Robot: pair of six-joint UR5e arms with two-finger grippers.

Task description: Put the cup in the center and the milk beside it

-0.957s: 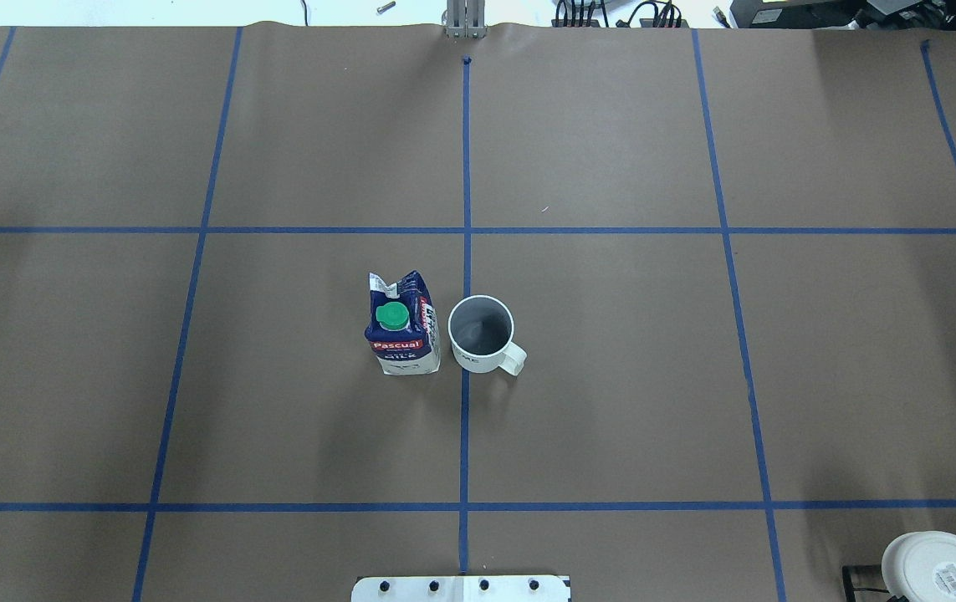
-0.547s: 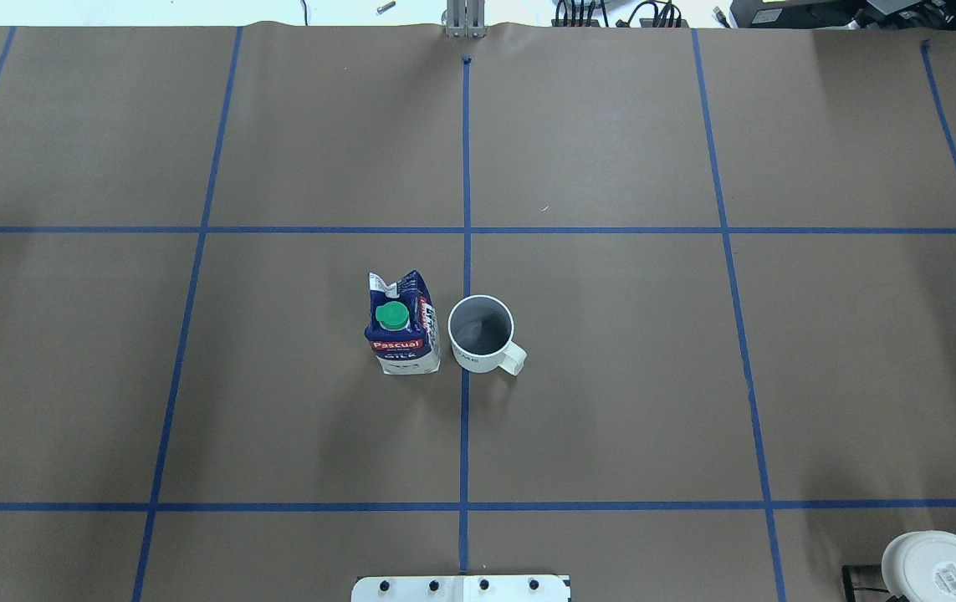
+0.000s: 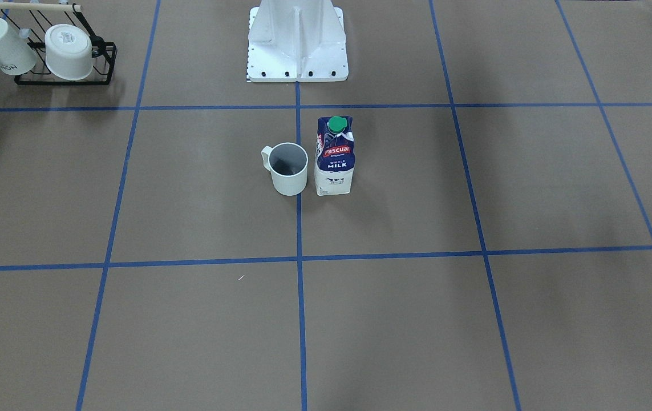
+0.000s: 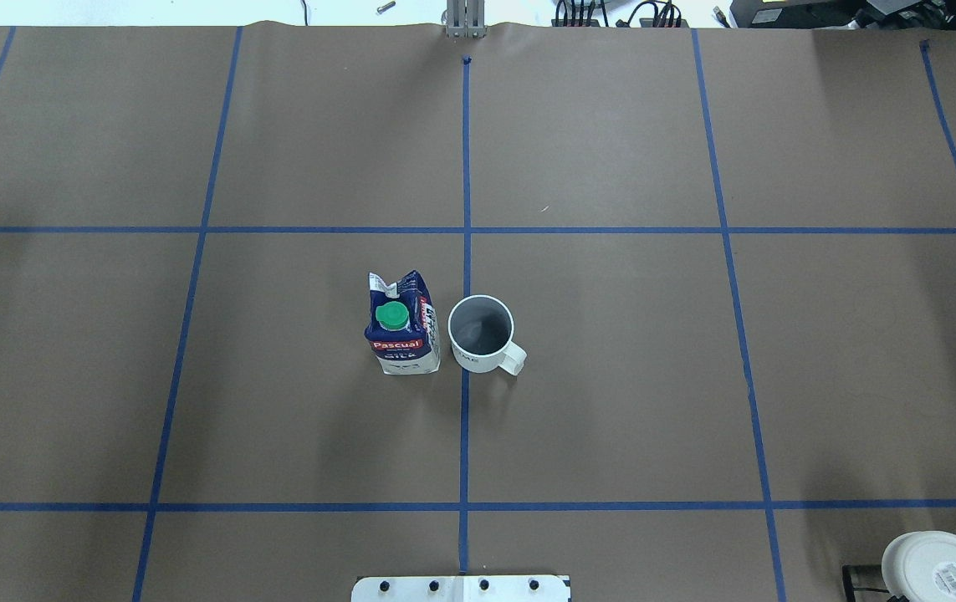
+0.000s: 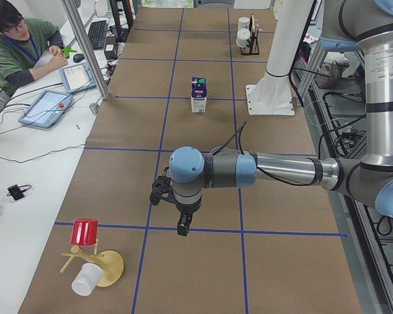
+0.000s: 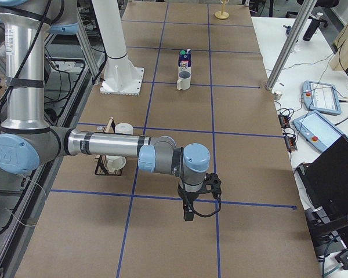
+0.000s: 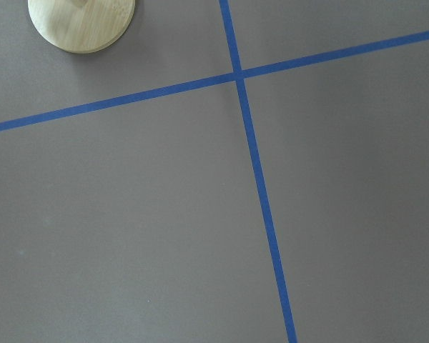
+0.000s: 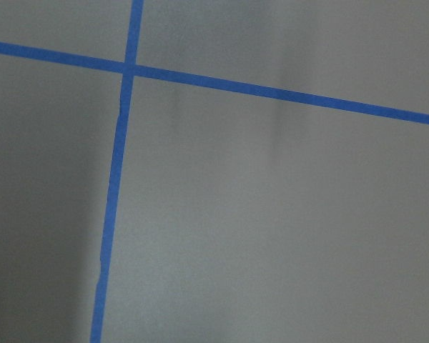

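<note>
Small white handled mug stands mid-frame on the brown blue-taped desk, blue-and-white green-capped milk carton just beside it, so the task looks finished; left pincer and right pincer hang well apart, clenched or released I cannot tell.

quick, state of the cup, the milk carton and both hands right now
cup: upright, looks empty, standing at the center, handle toward the robot's right
milk: upright, green cap on, close beside the cup
left hand: far from both; open or shut cannot be told
right hand: likewise far off; cannot be told
</note>
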